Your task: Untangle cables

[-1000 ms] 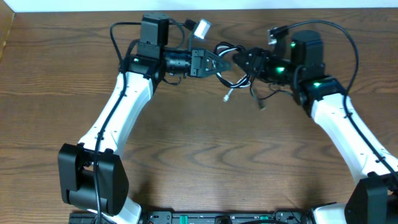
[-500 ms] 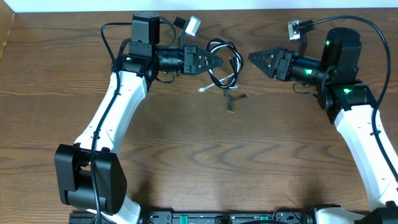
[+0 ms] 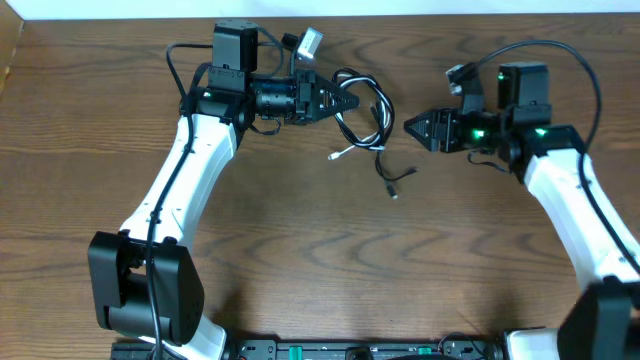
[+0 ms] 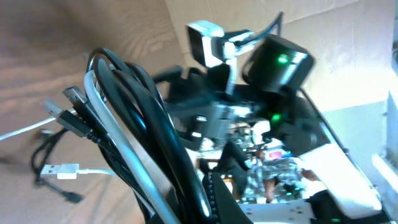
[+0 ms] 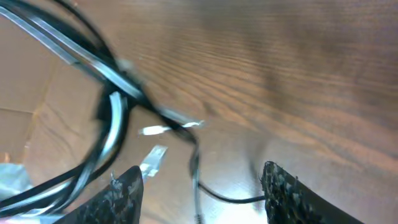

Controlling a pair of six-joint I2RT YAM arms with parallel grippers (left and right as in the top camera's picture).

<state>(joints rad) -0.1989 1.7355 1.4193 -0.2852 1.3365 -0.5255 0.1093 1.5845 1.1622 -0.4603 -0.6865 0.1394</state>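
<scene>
The black cable [image 3: 372, 112] and white cable [image 3: 350, 150] hang as a tangled loop from my left gripper [image 3: 345, 102], which is shut on the bundle at the table's far middle. In the left wrist view the looped cords [image 4: 140, 124] run between the fingers, with a white plug [image 4: 59, 169] hanging above the wood. A black plug end [image 3: 393, 187] hangs above the table. My right gripper [image 3: 415, 128] is open and empty, just right of the loop. In the right wrist view the cords [image 5: 112, 93] lie ahead of its spread fingers [image 5: 199, 186].
The brown wooden table [image 3: 320, 260] fills the view. The white arm links [image 3: 190, 190] reach in from the front left and the front right [image 3: 570, 210]. The table's far edge runs just behind both grippers.
My right gripper has moved slightly right and down, toward the front. The cable ends have shifted slightly right and down in the air. My left gripper still holds the bundle.
</scene>
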